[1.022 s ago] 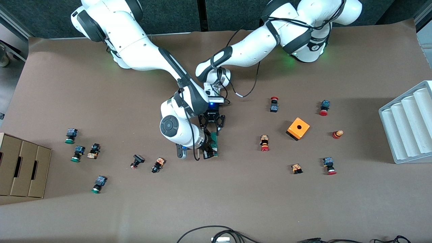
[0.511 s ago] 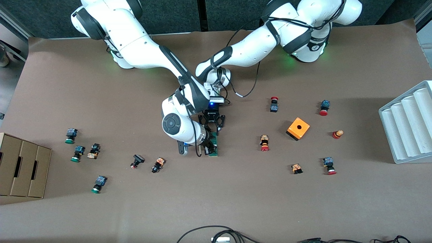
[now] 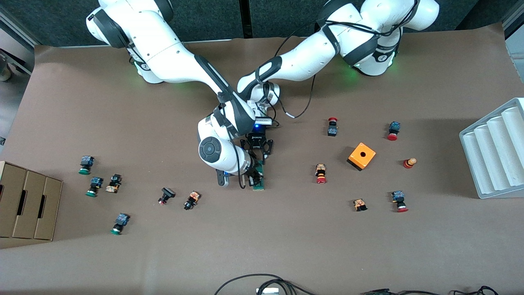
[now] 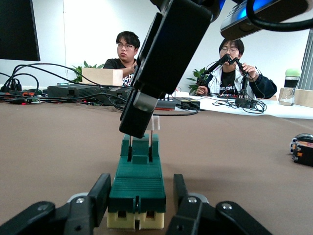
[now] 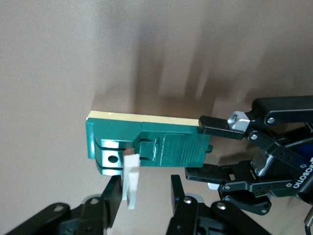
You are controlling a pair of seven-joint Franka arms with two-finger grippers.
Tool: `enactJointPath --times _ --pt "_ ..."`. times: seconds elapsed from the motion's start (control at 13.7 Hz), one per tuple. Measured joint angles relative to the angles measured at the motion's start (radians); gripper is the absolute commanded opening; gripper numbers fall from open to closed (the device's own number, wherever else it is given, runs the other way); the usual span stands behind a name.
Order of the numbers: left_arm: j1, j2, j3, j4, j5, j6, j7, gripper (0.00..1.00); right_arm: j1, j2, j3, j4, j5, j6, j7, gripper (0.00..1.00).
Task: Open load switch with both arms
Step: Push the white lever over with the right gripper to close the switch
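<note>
The load switch (image 3: pixel 259 179), a narrow dark-green block on a cream base, lies mid-table. My left gripper (image 3: pixel 261 159) is shut on the end of it farther from the front camera; the left wrist view shows the block (image 4: pixel 137 182) between the left gripper's (image 4: pixel 139 197) black fingers. My right gripper (image 3: pixel 252 178) is at the end nearer that camera. In the right wrist view its fingers (image 5: pixel 111 193) stand around the white piece (image 5: pixel 131 180), which sticks out from the green block (image 5: pixel 161 143) and rests against one finger. The left gripper (image 5: pixel 208 148) clamps the block there too.
An orange cube box (image 3: pixel 362 156) and several push buttons (image 3: pixel 321 173) lie toward the left arm's end, with a grey ribbed tray (image 3: pixel 493 151) at that edge. More buttons (image 3: pixel 192 200) and cardboard boxes (image 3: pixel 26 200) are toward the right arm's end. Cables (image 3: pixel 262 282) lie at the front edge.
The right arm's wrist has shifted slightly toward the bases and the left arm's end, and its gripper moved with it along the switch. The left arm has not moved.
</note>
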Motion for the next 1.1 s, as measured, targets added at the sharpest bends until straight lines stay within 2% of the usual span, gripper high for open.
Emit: enactJointPath --times 1.1 --pt "0.000 0.000 0.000 0.000 0.000 0.000 0.000 0.59 -0.001 -0.027 -0.002 -0.003 -0.001 -0.059 -0.001 0.47"
